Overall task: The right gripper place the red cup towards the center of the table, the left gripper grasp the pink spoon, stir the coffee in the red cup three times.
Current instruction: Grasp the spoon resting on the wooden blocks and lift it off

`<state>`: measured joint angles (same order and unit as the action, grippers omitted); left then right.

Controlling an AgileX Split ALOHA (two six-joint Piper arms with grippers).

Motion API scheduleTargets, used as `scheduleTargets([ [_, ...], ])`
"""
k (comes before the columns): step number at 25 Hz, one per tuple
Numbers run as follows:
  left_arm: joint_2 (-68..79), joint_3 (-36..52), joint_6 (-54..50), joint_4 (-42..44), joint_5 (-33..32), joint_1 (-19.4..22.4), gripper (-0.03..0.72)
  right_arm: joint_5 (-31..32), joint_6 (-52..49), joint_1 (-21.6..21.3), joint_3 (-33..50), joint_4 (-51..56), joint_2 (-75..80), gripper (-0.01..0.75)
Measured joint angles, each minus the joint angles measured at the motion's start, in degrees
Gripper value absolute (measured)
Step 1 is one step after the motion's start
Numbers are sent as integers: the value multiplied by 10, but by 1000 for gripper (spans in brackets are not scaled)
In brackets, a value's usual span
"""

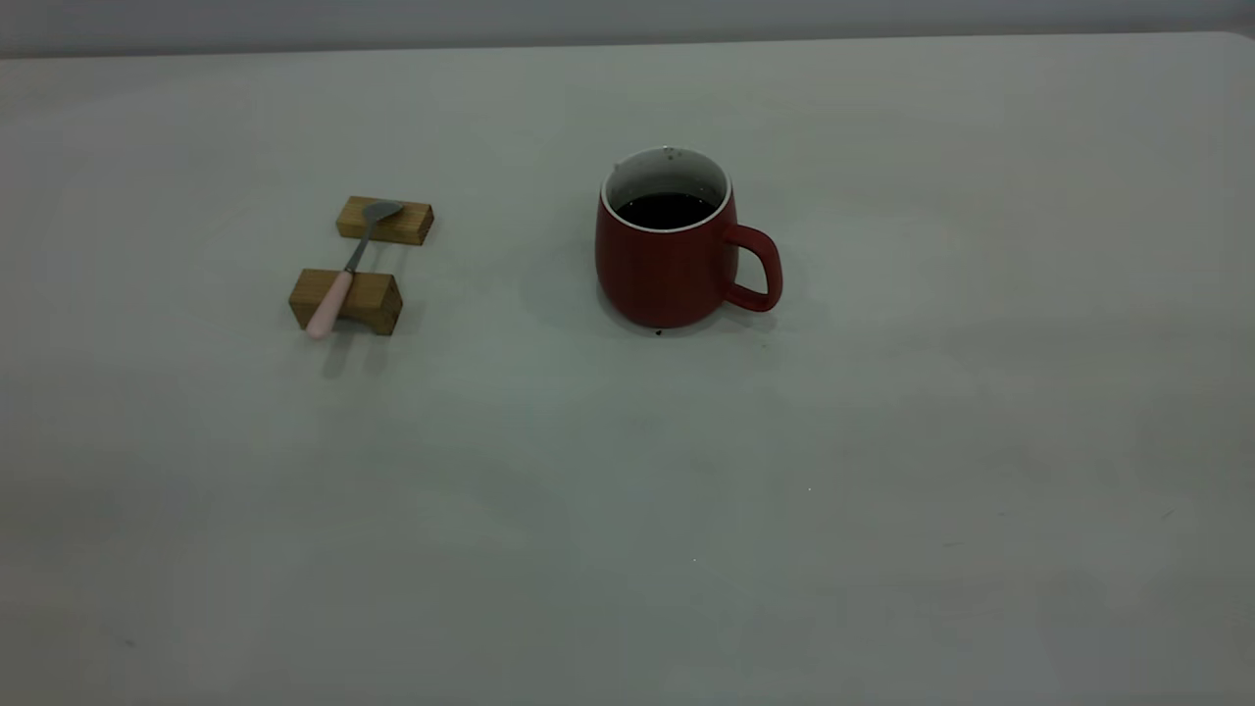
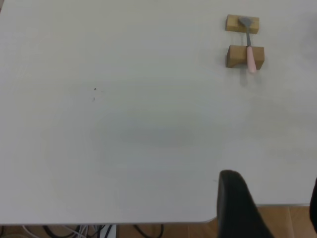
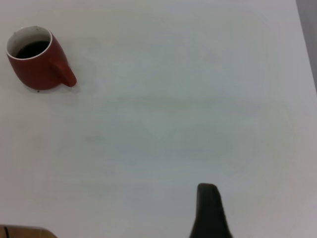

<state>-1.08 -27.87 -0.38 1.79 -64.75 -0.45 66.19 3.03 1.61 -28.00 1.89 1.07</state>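
The red cup (image 1: 667, 257) stood upright just above the middle of the exterior frame, on the bench (image 1: 627, 510), its handle pointing toward the frame's right. Inside it I saw the coffee (image 1: 666, 210), a dark flat surface below the white rim. The pink spoon (image 1: 343, 275) lay at the frame's left, bridging two wooden blocks (image 1: 368, 265), bowl on the farther block. The left gripper (image 2: 270, 208) showed only dark finger edges in its wrist view, holding nothing; its jaws looked spread. Of the right gripper (image 3: 210, 213) I saw one dark finger, so I could not tell its jaws' state.
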Motion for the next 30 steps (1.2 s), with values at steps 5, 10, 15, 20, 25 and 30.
scheduleTargets([
  [5, 0, 0, 0, 0, 0, 0, 432, 0, 0, 0, 0, 0, 0, 585],
  [10, 0, 0, 0, 0, 0, 0, 432, 1, 0, 0, 0, 0, 0, 585],
  [15, 0, 0, -21, -10, 0, 0, 432, 2, 0, 0, 0, 0, 0, 585],
  [20, 56, -24, -43, -12, 32, 0, 469, 2, 0, 0, 0, 0, 0, 585],
  [25, 208, -58, -45, -24, 130, 0, 616, 2, 0, 0, 0, 0, 0, 585],
  [30, 404, -71, -33, -68, 249, 0, 671, 2, 0, 0, 0, 0, 0, 585],
])
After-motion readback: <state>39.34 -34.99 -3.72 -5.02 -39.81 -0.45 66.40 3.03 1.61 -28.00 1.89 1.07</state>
